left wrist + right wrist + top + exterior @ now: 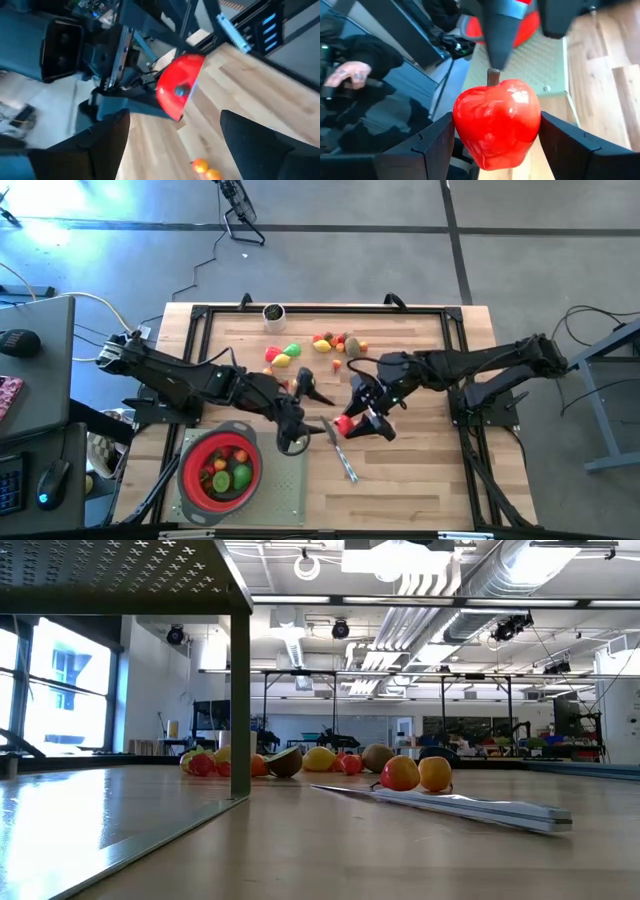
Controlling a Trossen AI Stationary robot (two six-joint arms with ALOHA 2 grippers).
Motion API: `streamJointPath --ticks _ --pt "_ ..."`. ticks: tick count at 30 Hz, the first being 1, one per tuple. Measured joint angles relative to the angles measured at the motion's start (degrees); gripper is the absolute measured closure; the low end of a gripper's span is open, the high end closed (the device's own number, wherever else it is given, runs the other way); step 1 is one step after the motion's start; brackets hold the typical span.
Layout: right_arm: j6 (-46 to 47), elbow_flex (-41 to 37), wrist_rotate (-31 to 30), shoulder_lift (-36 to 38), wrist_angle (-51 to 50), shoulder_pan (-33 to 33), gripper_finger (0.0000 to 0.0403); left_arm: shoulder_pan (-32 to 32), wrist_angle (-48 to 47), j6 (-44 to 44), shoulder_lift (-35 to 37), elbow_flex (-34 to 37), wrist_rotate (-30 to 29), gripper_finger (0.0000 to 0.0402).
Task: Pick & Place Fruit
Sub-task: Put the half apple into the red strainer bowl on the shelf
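The right gripper (352, 423) clamped a red apple (496, 122) mid-table, the knife (340, 450) just nearer. The left gripper (296, 442) gaped empty beside the strainer (190, 478). More fruit (338, 343) lay farther back.

Overhead, table-level, two wrist cameras

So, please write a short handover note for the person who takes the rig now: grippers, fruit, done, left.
Right gripper: shut on the red apple, held above the table's middle.
Left gripper: open, empty, near the strainer's right edge.
Red strainer, front left: already holds several fruits.
Loose fruits lie at the table's back middle.
A knife lies in front of the right gripper.
Left to do: place the apple, then the loose fruits.
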State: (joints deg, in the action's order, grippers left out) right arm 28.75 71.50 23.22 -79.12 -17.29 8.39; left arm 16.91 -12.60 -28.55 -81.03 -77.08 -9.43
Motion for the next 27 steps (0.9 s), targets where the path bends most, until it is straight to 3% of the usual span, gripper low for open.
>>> streamJointPath --ticks 6,15,27 --pt "0.6 0.0 -2.1 -3.2 0.4 0.8 0.0153 0.0 0.0 6.2 -1.2 -0.1 1.4 0.0098" --pt "2.6 0.0 2.5 -6.7 3.7 0.8 0.0153 2.7 -0.5 5.9 -4.6 0.0 1.4 0.0098" --pt "4.6 0.0 4.1 -6.7 9.8 0.7 0.0153 2.6 -0.8 6.6 -4.8 0.0 1.4 0.01"
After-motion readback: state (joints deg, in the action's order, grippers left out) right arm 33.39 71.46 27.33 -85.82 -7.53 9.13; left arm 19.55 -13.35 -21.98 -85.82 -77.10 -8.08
